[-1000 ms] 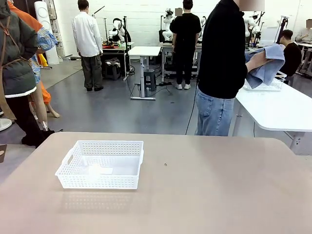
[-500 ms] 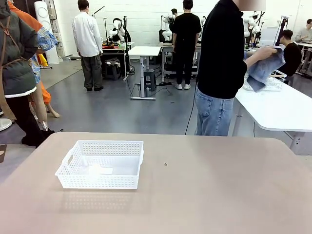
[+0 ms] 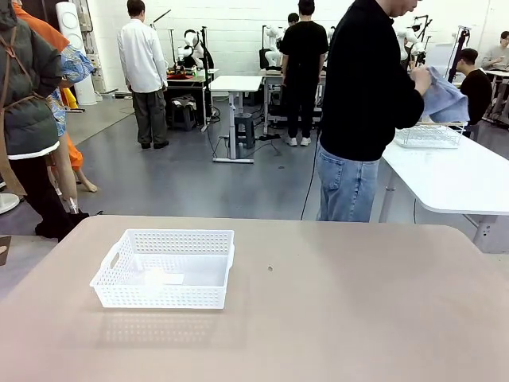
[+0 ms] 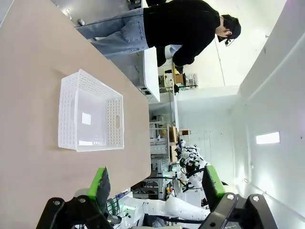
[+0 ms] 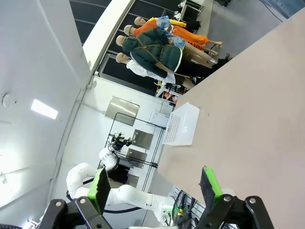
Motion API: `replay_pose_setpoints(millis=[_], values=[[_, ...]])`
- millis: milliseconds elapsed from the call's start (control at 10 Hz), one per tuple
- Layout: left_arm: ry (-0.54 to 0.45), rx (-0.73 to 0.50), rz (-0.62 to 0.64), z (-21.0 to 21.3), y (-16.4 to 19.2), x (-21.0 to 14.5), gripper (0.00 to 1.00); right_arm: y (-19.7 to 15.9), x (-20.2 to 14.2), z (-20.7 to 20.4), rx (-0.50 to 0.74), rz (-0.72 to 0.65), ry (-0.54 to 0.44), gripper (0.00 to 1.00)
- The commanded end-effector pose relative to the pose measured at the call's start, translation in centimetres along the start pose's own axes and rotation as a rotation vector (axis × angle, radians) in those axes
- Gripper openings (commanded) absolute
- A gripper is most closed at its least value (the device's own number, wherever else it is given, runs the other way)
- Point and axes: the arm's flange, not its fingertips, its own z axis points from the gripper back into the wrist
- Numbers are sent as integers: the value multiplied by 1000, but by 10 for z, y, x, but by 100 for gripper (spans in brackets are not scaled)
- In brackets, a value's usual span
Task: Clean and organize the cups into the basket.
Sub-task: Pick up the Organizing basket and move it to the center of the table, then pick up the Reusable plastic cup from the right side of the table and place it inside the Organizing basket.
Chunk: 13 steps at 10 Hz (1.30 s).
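- I see the basket (image 3: 159, 295): white plastic, shallow, rectangular, with perforated lattice walls and cut-out handles in the short ends.
- It sits upright on the left half of the tan table (image 3: 358, 302), long side facing me.
- Pale patch on its floor.

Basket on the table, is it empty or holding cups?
Empty: the basket sits upright, its floor bare apart from a small white patch.
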Motion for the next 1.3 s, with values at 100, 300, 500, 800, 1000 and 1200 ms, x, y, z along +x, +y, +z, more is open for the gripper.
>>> replay_pose_setpoints(millis=[100,300,500,800,1000,1200], values=[[-7,12,-7,2,1,-2,100,0,-2,4,8,5,-1,100],[-7,12,-7,2,1,-2,100,0,-2,4,8,5,-1,100],[-7,12,-7,2,1,-2,100,0,-2,4,8,5,-1,100],[-7,12,-7,2,1,-2,100,0,-2,4,8,5,-1,100],[-7,12,-7,2,1,-2,100,0,-2,4,8,5,-1,100],[-7,12,-7,2,1,-2,100,0,-2,4,8,5,-1,100]])
